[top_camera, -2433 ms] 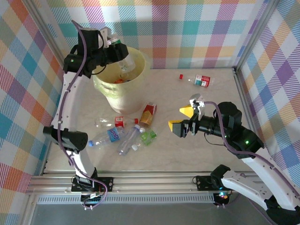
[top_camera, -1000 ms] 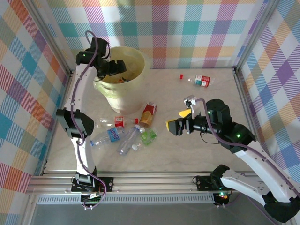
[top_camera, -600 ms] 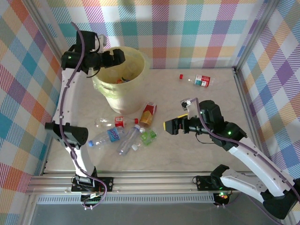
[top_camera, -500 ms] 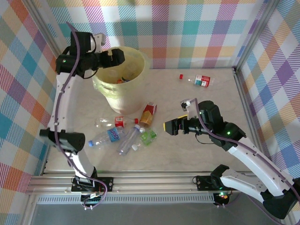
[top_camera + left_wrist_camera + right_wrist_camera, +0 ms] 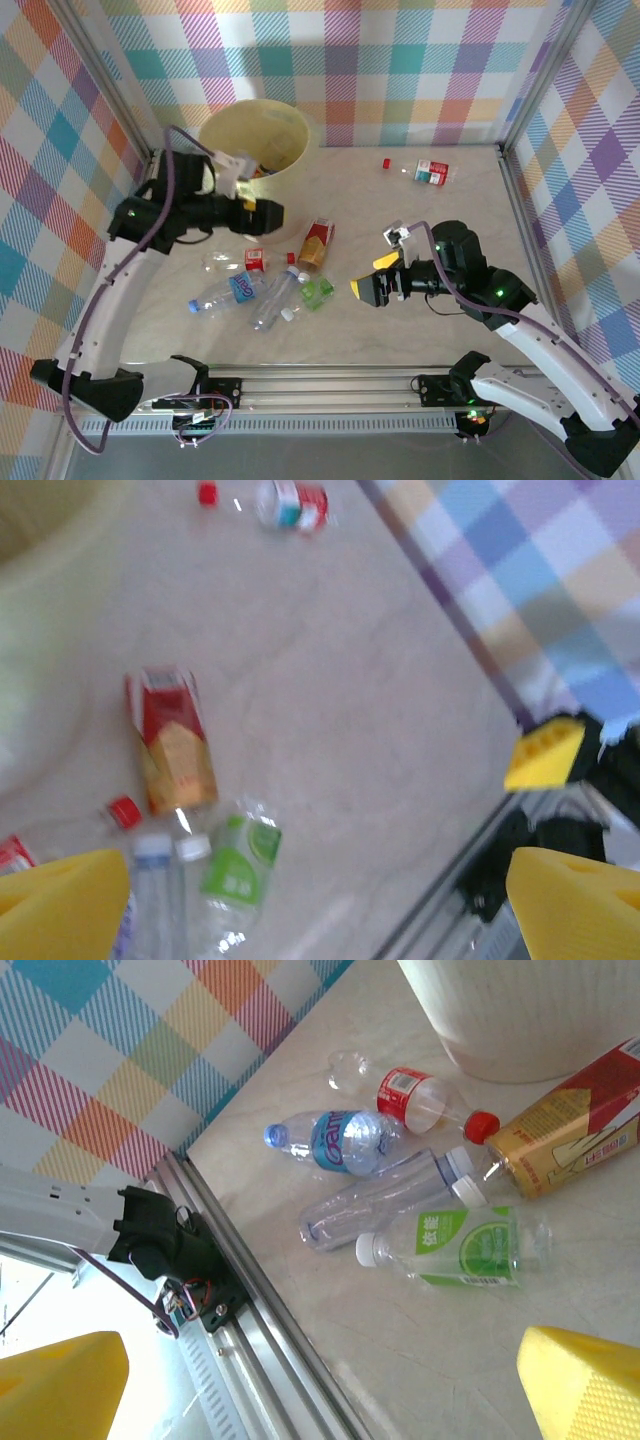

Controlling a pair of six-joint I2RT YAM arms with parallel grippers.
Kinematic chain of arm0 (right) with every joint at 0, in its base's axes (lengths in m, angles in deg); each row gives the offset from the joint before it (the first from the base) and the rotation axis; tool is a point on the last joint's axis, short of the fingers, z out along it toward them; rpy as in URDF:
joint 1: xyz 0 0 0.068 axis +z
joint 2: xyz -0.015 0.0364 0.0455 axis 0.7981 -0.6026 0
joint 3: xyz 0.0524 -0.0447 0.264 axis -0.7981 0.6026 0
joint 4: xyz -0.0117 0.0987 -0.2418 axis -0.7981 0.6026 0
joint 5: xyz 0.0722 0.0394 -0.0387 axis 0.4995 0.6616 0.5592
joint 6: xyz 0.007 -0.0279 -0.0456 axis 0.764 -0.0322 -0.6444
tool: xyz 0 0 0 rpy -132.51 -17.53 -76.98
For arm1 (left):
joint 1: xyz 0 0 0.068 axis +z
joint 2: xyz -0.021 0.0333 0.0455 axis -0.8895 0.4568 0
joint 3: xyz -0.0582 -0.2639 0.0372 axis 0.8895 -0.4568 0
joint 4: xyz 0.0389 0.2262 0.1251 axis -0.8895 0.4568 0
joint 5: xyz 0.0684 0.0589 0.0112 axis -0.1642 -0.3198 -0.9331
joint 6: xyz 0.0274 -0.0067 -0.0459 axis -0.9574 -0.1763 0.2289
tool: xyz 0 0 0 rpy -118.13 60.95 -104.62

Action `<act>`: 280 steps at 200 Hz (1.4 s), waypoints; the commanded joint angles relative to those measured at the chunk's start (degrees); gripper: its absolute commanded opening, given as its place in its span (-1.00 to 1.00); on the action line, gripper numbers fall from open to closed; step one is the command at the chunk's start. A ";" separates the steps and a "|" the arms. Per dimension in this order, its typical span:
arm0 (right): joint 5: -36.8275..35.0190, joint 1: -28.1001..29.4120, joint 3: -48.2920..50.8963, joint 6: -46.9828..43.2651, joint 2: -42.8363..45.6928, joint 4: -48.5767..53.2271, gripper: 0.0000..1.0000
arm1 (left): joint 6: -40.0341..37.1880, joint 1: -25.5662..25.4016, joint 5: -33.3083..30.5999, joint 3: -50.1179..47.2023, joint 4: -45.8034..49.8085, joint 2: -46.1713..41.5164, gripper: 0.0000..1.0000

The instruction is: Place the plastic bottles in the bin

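Top external view: withdrawing left gripper [image 5: 262,212] from bin [image 5: 290,160], wide and empty (drop apparently done); advancing right gripper [image 5: 372,277], equally wide, toward plastic bottles [image 5: 270,305] remaining on table [image 5: 400,220].

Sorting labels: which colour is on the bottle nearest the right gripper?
Green label; see right wrist view.
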 commanded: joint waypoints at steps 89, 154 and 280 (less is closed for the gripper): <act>5.76 -0.16 -0.85 -3.74 6.68 10.95 0.99 | -0.82 -23.38 -25.42 -13.13 0.43 11.39 0.84; -0.59 -0.15 -0.50 -4.27 10.88 15.45 0.99 | -3.66 -28.41 -28.34 -10.45 0.02 26.73 0.74; -6.08 -0.29 -0.06 -4.41 12.35 14.97 0.99 | -4.88 -28.57 -30.62 -9.61 -4.09 36.33 0.67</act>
